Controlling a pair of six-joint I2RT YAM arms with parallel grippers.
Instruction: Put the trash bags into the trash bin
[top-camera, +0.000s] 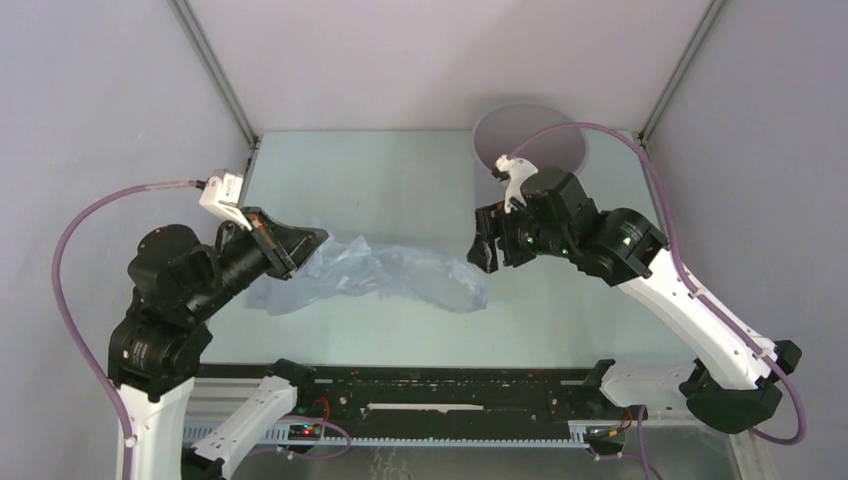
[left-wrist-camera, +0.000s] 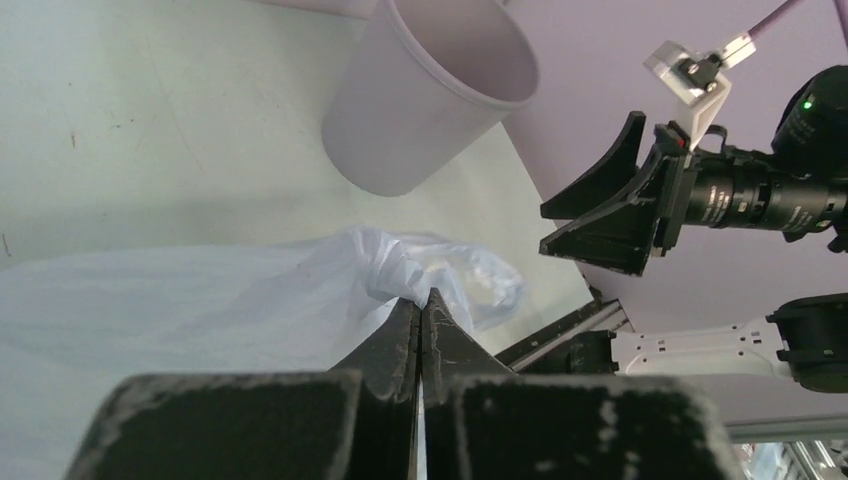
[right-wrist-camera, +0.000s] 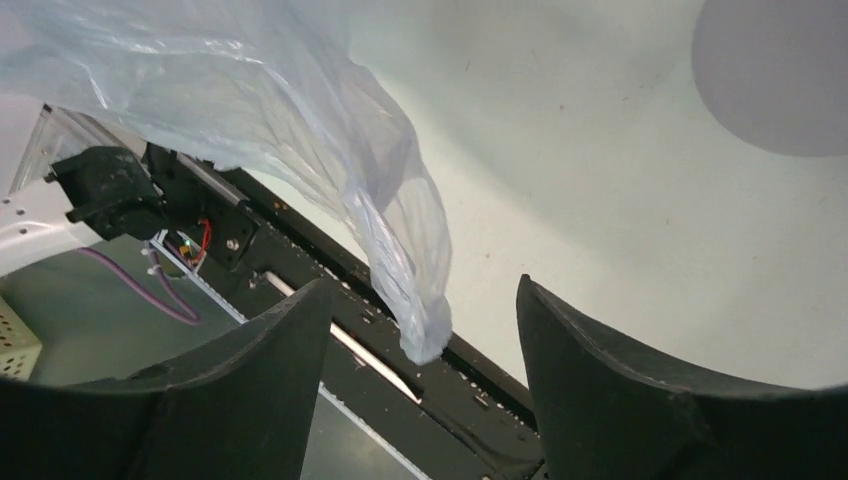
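Note:
The pale blue trash bag (top-camera: 385, 270) stretches across the middle of the table. My left gripper (top-camera: 308, 243) is shut on its left part; in the left wrist view the closed fingertips (left-wrist-camera: 421, 298) pinch a bunched fold of the bag (left-wrist-camera: 200, 310). My right gripper (top-camera: 487, 250) is open at the bag's right end. In the right wrist view the bag's (right-wrist-camera: 300, 110) twisted tip hangs between the spread fingers (right-wrist-camera: 270, 350) without touching them. The grey round trash bin (top-camera: 530, 135) stands upright at the back right, behind the right gripper, and shows in the left wrist view (left-wrist-camera: 430, 90).
A black rail (top-camera: 450, 385) runs along the table's near edge between the arm bases. Grey walls enclose the table on three sides. The grey trash bin's lower part shows on the table in the right wrist view.

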